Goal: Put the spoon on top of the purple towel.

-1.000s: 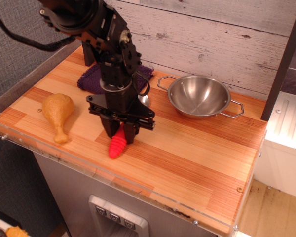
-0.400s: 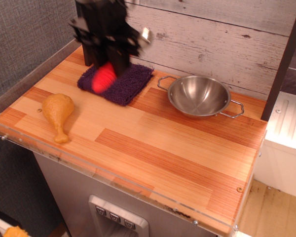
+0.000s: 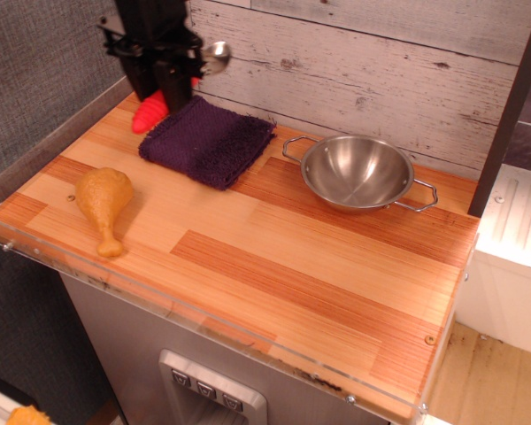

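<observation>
One spoon [image 3: 173, 88] clamped in the closed gripper [image 3: 166, 87], above the purple towel's [image 3: 208, 139] back-left corner.

Hidden and cut-off parts near the purple towel [image 3: 207, 140]

The gripper [image 3: 165, 87] covers the spoon's [image 3: 150, 113] mid-handle; its upper body is cut by the top edge, and its jaws' contact stays unclear behind the towel.

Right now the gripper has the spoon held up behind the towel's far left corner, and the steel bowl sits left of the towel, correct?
Not quite. The steel bowl sits to the right of the purple towel, not left; the drumstick is on the left. The rest holds: the gripper holds the spoon raised behind the towel's far left corner, as the observation.image view shows.
</observation>
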Robot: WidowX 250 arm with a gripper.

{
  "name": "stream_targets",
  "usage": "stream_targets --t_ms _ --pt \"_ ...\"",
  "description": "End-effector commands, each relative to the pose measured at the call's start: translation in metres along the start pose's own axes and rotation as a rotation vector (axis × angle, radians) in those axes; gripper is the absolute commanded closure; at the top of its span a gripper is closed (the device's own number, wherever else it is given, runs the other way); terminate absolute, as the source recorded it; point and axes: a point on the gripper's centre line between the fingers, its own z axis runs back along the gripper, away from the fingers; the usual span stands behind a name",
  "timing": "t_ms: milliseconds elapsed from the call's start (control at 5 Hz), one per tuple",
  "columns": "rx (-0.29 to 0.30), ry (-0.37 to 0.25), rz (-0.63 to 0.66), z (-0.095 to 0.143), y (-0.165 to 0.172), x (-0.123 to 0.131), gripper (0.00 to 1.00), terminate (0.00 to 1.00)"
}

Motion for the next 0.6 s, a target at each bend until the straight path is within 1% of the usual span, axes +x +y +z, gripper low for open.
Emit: stream_targets --t_ms 0,400 --pt "0.017 -0.039 0.045 -0.007 0.019 0.001 1.00 0.00" --pt "-0.022 -0.048 0.064 -0.029 0.021 0.013 1.00 0.00"
